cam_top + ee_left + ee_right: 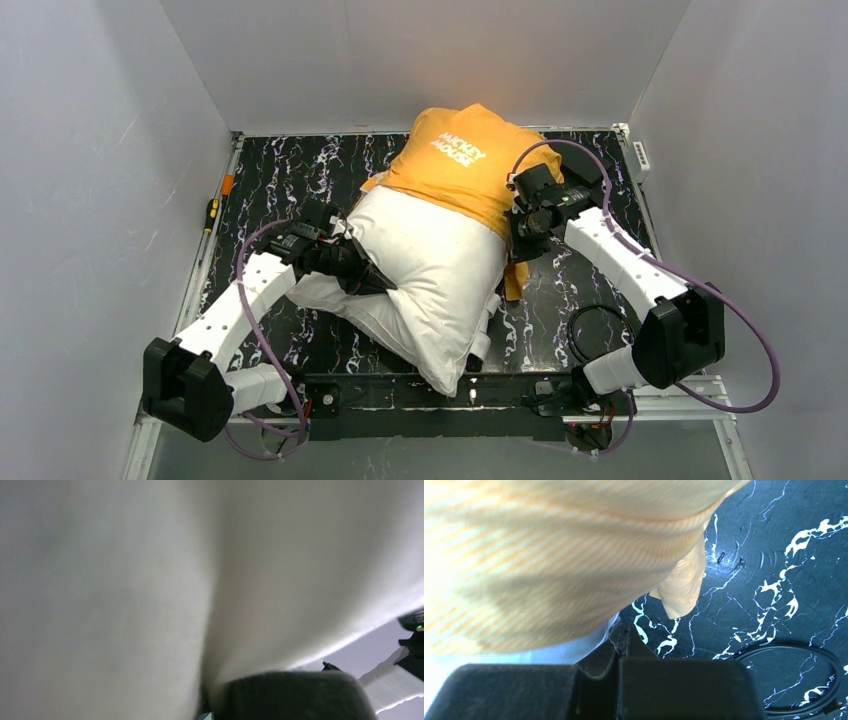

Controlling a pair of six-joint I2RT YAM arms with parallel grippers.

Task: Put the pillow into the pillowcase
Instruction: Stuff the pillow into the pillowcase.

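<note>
The off-white pillow (425, 270) lies diagonally across the middle of the black marbled table (290, 170). Its far end is inside the orange pillowcase (470, 160), whose white "MICKEY MOUSE" lettering faces up. My left gripper (368, 280) is pressed into the pillow's left side. In the left wrist view the pillow (150, 580) fills the frame, and a fold of it runs down beside one dark finger (295, 695). My right gripper (522, 238) is at the pillowcase's right edge. In the right wrist view its fingertips (626, 632) meet just under the pillowcase (549, 555), with nothing visible between them.
A loose orange flap (684, 590) hangs onto the table (774, 555). A black cable loop (598, 335) lies near the right arm and also shows in the right wrist view (796, 677). A screwdriver (212, 212) lies at the left edge. A white power strip (640, 155) sits far right. Grey walls enclose the table.
</note>
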